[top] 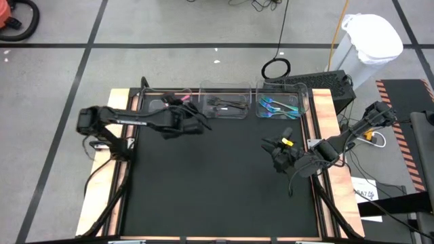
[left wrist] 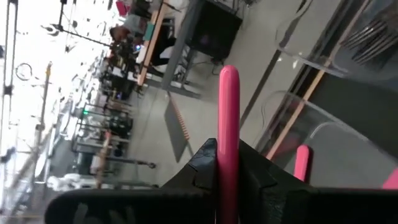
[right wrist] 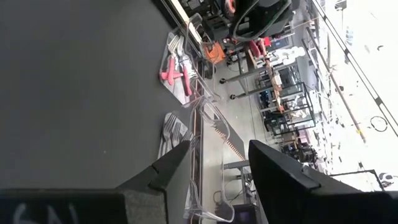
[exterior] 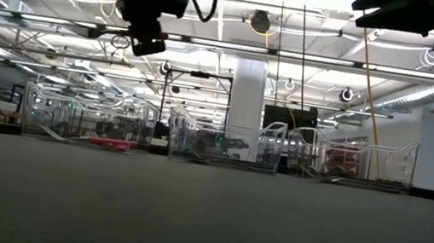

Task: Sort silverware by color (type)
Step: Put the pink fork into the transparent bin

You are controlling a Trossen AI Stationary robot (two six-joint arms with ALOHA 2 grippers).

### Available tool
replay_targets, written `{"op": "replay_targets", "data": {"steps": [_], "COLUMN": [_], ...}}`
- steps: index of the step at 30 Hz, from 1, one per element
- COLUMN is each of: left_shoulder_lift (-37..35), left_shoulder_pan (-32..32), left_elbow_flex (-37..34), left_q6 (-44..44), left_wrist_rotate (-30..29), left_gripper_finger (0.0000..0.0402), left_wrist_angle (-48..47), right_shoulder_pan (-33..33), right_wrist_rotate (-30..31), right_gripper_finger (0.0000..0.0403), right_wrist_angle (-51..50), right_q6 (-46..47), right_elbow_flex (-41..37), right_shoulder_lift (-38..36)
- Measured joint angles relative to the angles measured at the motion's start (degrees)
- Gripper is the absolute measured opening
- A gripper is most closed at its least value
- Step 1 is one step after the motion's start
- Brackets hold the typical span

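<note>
Three clear bins stand along the table's far edge. The left bin [top: 157, 105] holds pink-handled silverware [right wrist: 175, 73], the middle bin [top: 227, 105] black pieces [top: 229, 106], the right bin [top: 281, 107] teal pieces [top: 278, 108]. My left gripper [top: 198, 122] hovers high by the left bin, shut on a pink-handled piece [left wrist: 229, 118]; its head is hidden. My right gripper [top: 274, 150] hangs open over the table's right part, nothing between its fingers [right wrist: 168, 171]. My left gripper pinches the pink handle [left wrist: 228, 163] between its two fingers, which lie along it. The handle's rounded free end [left wrist: 229, 76] sticks out past the fingertips toward the far edge. The piece is lifted clear, above the bin's wall.
The black mat [top: 217, 183] lies bare between the arms and toward the near edge. A black box-like case sits beyond the right bin, cables [top: 369, 135] at the right arm. More pink handles [left wrist: 301, 163] show below my left gripper in the bin.
</note>
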Motion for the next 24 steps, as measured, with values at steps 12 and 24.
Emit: {"op": "replay_targets", "data": {"steps": [12,24], "left_shoulder_lift": [-5.5,-5.6], "left_shoulder_pan": [8.7,13.3], "left_elbow_flex": [-17.9,-23.5], "left_q6": [16.2,17.5], "left_wrist_rotate": [7.7,12.1], "left_gripper_finger": [0.0032,0.0034], "left_wrist_angle": [34.7,42.9], "right_shoulder_pan": [0.0,0.0], "right_wrist_rotate": [-0.2,-0.2], "right_gripper_finger": [0.0160,0.0160], "right_wrist_angle": [0.2,0.2], "right_q6": [0.0,0.0], "right_elbow_flex": [0.0,0.0], "right_shoulder_lift": [0.0,0.0]}}
